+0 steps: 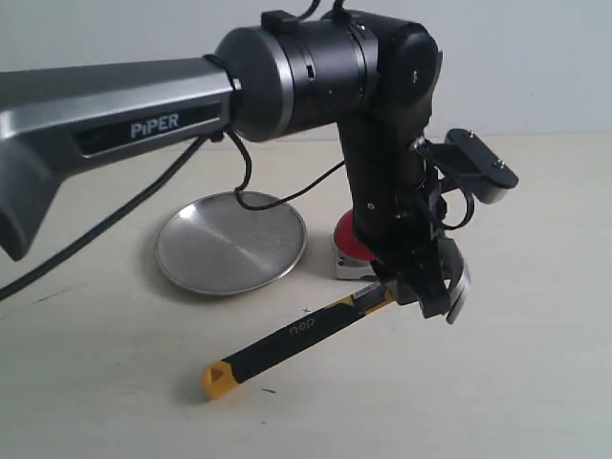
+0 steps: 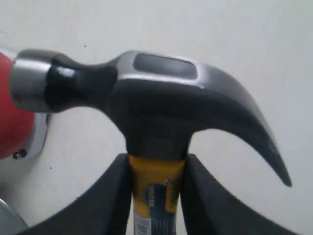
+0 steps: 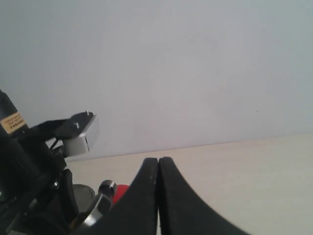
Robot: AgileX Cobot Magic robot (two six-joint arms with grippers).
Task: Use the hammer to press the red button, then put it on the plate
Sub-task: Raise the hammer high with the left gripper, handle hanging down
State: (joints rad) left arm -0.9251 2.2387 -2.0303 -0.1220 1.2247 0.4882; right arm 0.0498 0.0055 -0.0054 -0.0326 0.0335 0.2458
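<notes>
Metal hammer (image 2: 161, 98), squeezed by the left claw (image 2: 156, 169), is being lifted beside the red button (image 2: 14, 122), not pressing it yet, while the plate (image 1: 229, 244) beside the button is waiting bare and the right claw (image 3: 158, 169) is sitting shut.

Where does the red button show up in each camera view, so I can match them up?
Exterior view: the red button peeks out behind the left arm, just right of the plate.
Left wrist view: red dome beside the striking face of the hammer.
Right wrist view: small red patch beside that same face.
Shared landmark: the hammer head, near the button in all three.
</notes>
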